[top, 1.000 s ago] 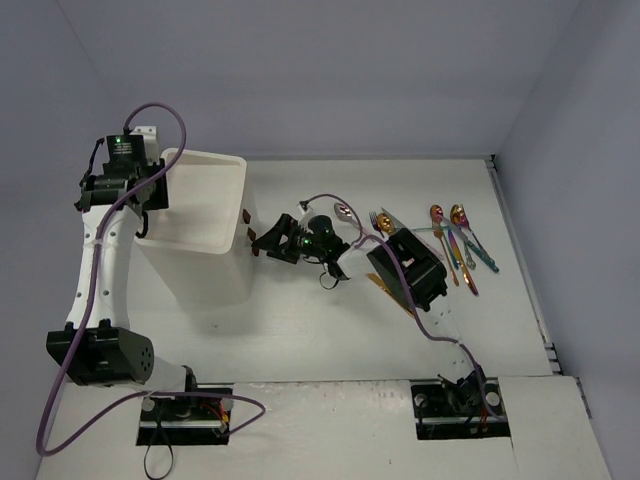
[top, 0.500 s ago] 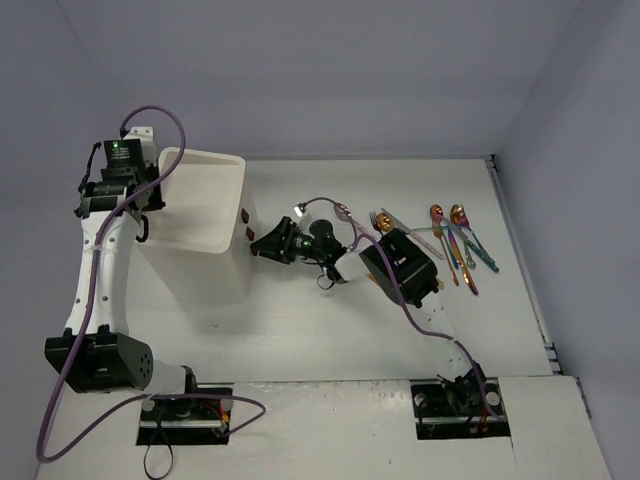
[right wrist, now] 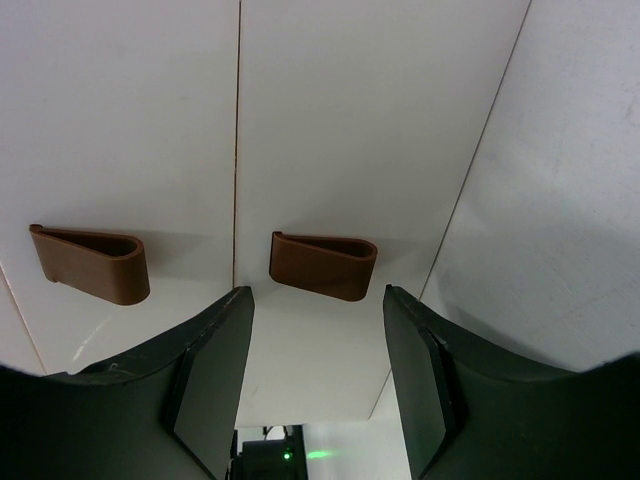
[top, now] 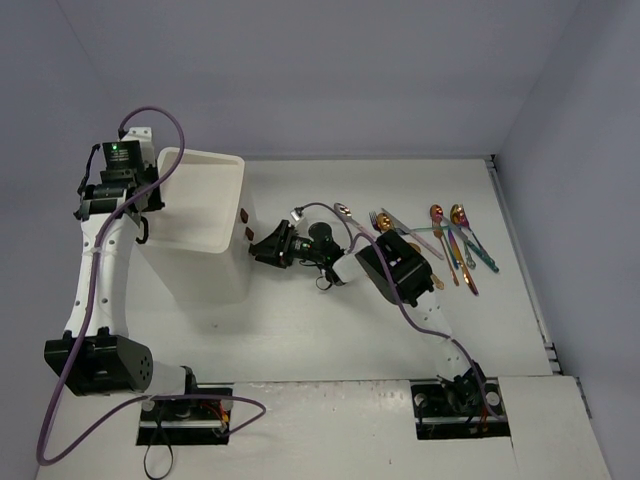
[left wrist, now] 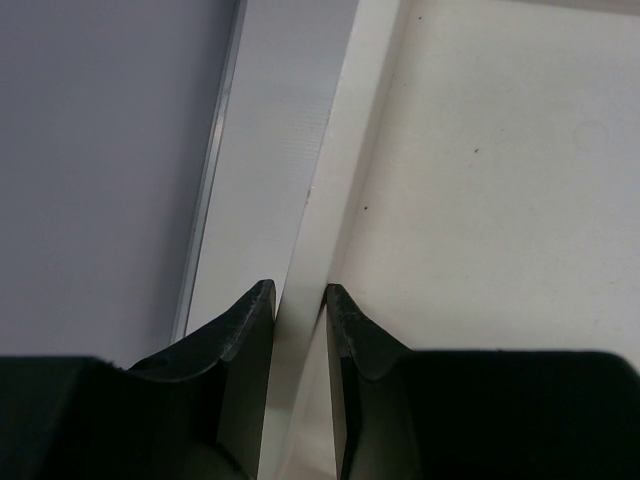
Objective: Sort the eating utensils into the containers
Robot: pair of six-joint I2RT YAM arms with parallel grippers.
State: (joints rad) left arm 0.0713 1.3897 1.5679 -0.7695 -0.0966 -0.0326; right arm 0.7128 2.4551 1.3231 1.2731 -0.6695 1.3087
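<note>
The white drawer unit point(top: 200, 225) stands at the left, its top open, with two brown handles point(top: 245, 225) on the side facing right. My left gripper point(top: 142, 212) is shut on the unit's thin left wall point(left wrist: 330, 150), one finger on each side. My right gripper point(top: 264, 244) is open just right of the handles. In the right wrist view one brown handle point(right wrist: 322, 265) lies between and just ahead of the fingertips point(right wrist: 230, 320), and a second handle point(right wrist: 90, 262) is to its left. Several gold and rainbow utensils point(top: 455, 240) lie at the right.
A silver spoon point(top: 343, 210) and a fork point(top: 378, 218) lie behind the right arm's wrist. The right arm's black body point(top: 400, 268) covers part of the table by the utensils. The enclosure's walls stand close behind and to the right.
My right gripper has moved left, closer to the brown handles. My left gripper has shifted slightly along the unit's left wall and has closed on it.
</note>
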